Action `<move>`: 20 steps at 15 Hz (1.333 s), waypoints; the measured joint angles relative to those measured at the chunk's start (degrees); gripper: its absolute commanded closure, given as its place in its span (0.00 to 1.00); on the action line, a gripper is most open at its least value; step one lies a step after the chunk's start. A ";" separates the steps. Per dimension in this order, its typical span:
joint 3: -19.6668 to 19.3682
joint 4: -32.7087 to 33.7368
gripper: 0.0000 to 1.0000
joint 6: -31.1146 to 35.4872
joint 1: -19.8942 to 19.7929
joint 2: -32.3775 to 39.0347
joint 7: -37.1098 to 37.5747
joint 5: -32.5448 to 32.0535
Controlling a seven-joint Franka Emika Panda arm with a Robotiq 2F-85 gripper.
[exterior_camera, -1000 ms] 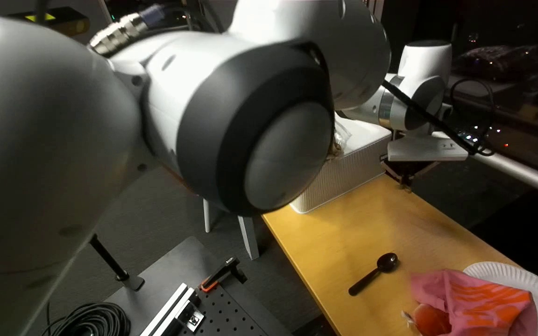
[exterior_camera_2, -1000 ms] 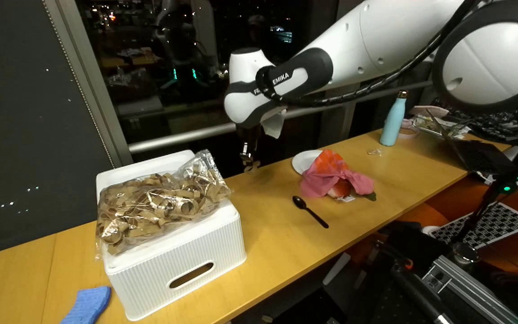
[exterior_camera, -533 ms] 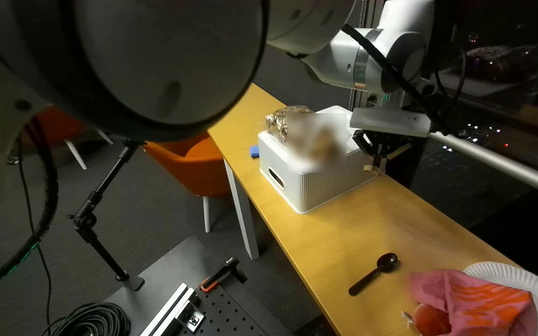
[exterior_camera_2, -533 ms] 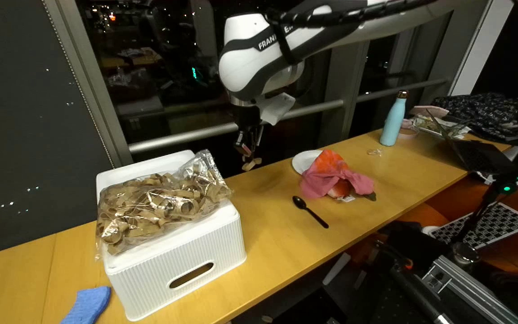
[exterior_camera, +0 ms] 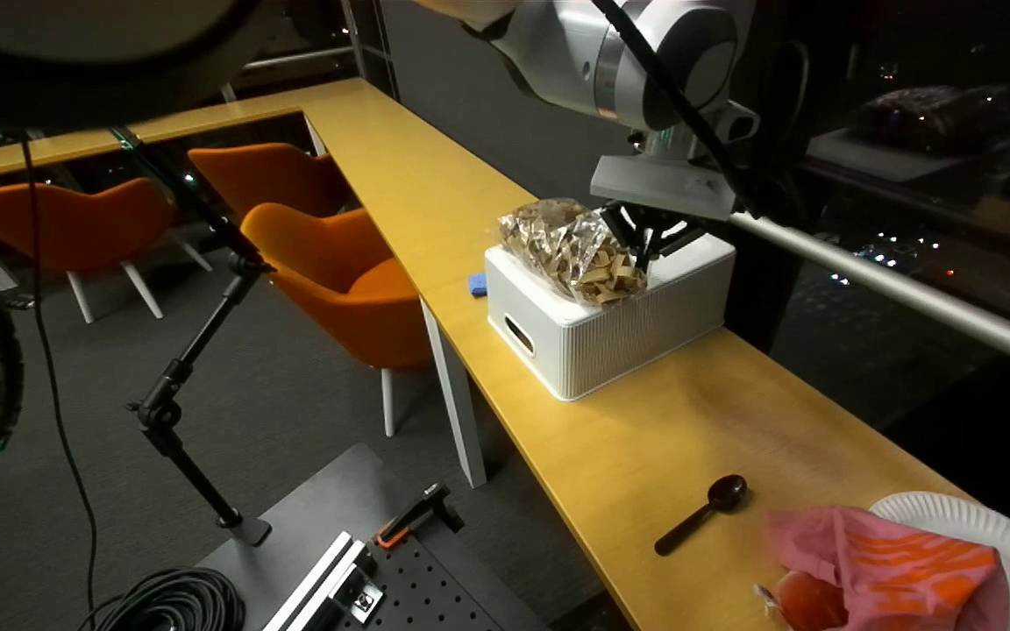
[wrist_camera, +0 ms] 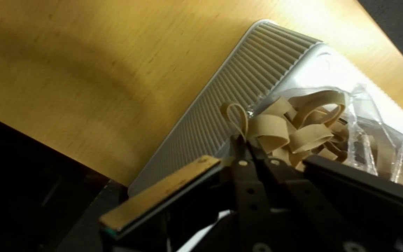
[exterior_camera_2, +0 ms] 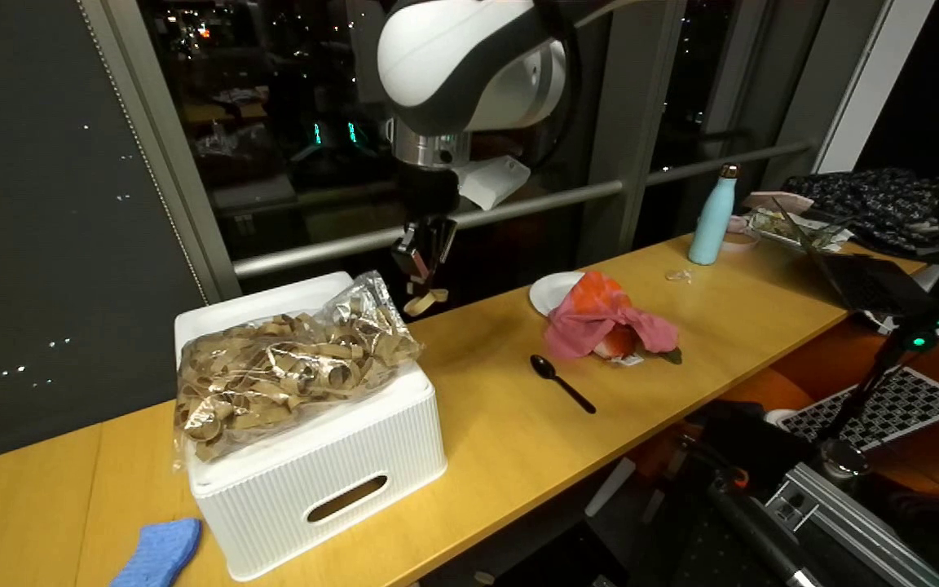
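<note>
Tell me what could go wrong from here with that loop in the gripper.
Dropping: much of the tan loop sticks out past the shut gripper, so it might slip free.
Snagging: the gripper looks close to the clear bag, so a sideways move could catch it.
Tipping: that bag reaches the edge of the white box it lies on, so a bump might perhaps push it off.

a black spoon (exterior_camera: 694, 522) lies near a pink-and-orange cloth (exterior_camera_2: 592, 322). a turquoise bottle (exterior_camera_2: 712, 220) stands upright on the table (exterior_camera_2: 502, 440).
</note>
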 measured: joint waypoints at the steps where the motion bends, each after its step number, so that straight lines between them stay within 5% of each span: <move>1: 0.24 -0.50 0.99 1.00 -0.01 0.10 -1.09 0.93; 10: 5.70 -5.52 0.99 12.38 -3.62 0.59 -19.95 13.48; 18: 8.66 -7.59 0.99 13.26 -5.89 -0.15 -33.62 23.09; 20: 8.65 -8.06 0.93 13.27 -5.96 -0.56 -34.64 23.48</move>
